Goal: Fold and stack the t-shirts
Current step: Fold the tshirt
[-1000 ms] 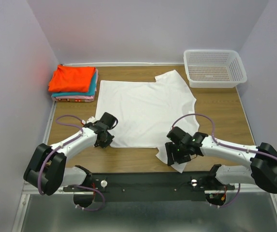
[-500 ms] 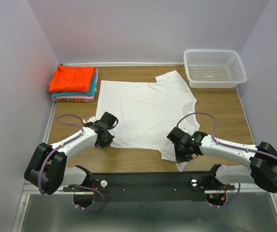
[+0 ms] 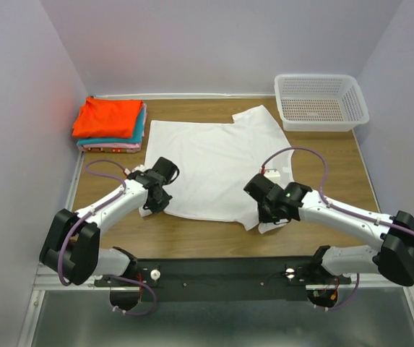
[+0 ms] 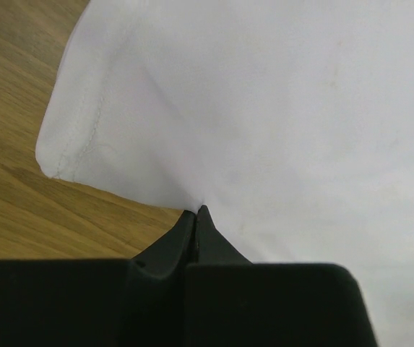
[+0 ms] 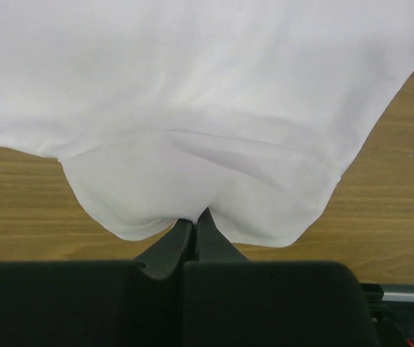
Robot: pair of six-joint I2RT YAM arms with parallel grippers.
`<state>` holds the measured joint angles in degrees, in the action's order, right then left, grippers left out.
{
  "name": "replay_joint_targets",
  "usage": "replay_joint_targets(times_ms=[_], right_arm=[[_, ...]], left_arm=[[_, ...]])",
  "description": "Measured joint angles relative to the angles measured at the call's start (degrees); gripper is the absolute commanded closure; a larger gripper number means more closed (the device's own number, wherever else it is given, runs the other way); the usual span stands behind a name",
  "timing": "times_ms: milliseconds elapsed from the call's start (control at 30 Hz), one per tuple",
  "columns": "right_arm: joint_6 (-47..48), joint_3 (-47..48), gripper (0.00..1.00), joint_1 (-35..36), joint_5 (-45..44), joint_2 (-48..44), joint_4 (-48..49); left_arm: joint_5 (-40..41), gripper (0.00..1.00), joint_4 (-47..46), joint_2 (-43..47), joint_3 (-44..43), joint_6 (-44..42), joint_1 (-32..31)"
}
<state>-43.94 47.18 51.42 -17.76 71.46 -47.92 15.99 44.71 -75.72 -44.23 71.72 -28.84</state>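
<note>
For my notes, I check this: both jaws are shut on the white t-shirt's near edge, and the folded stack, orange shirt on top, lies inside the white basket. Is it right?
Not the stack: the folded stack lies on the table at the far left, apart from the white basket; the top view shows it. Both jaws are indeed shut on the white t-shirt.

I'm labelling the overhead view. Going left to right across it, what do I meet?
Stack of folded t-shirts, orange-red on top → left gripper → right gripper, both pinching the plain white t-shirt → white plastic mesh basket.
</note>
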Motion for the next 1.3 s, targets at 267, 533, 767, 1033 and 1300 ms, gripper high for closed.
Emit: replay_joint_targets(times_ms=[267,533,767,1033,1300], right_arm=[[4.02,5.40,1.00,-3.50,-5.77,2.62,-1.55],[7.21,11.23,0.99,-6.71,-9.42,5.88,-1.90],[11.13,15.76,1.00,-9.05,-10.75,9.40,-0.81],[15.63,19.65,0.99,-11.87,-10.91,14.51,2.10],[19.63,24.06,1.00,-15.43,-10.36,18.97,4.72]], left_arm=[[2.49,1.00,3.23,-3.78,-6.25,-1.38,0.00],[5.27,1.00,5.35,-10.58,-13.60,-3.28,0.13],[7.54,1.00,6.97,-14.49,-19.06,-4.59,0.90],[9.22,1.00,8.09,-16.39,-22.53,-5.60,2.99],[10.40,1.00,7.63,-22.01,-28.20,-7.67,4.31]])
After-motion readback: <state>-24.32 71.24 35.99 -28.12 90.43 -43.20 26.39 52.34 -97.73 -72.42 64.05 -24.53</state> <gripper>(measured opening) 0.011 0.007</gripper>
